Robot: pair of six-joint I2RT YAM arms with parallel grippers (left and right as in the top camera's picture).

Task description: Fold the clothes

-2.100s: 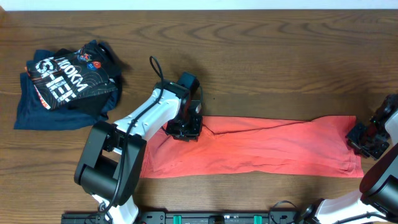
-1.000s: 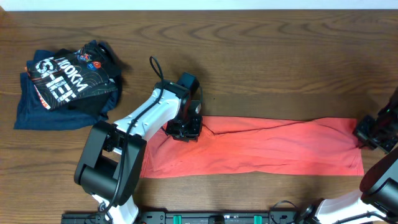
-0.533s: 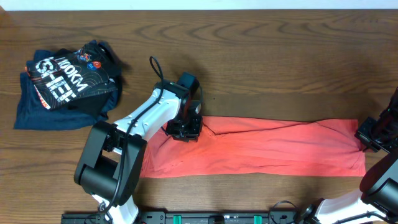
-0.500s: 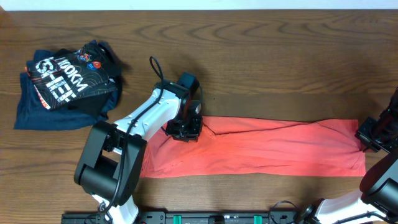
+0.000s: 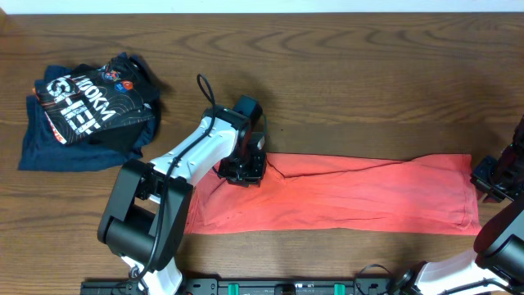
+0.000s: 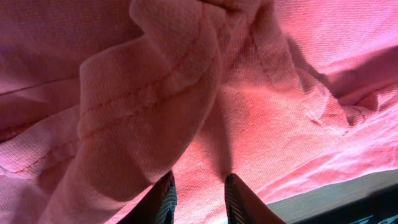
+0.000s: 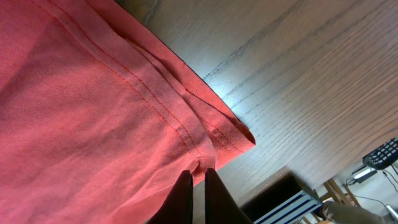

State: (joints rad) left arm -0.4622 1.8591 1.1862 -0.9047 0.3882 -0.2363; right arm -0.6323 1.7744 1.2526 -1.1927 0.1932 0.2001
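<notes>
The clothes [image 5: 352,192], a coral-red shirt, lie folded into a long strip across the front of the wooden table. My left gripper [image 5: 241,170] sits on the strip's upper left corner. In the left wrist view its fingers [image 6: 166,198] stand a little apart with red fabric [image 6: 261,93] beneath them. My right gripper [image 5: 490,180] is at the strip's right end. In the right wrist view its tips [image 7: 198,172] are nearly together, pinching a pucker of the stitched hem [image 7: 205,134] at the shirt's edge.
A pile of navy and black garments with white lettering [image 5: 86,111] lies at the far left. Bare wood [image 5: 368,82] stretches behind the shirt. The table's edge and a blue-striped object [image 7: 292,208] lie just beyond the right gripper.
The right gripper drew the shirt's right end further right, pulling the strip straighter; the edge has now settled slightly back to the left. The left arm has not moved.
</notes>
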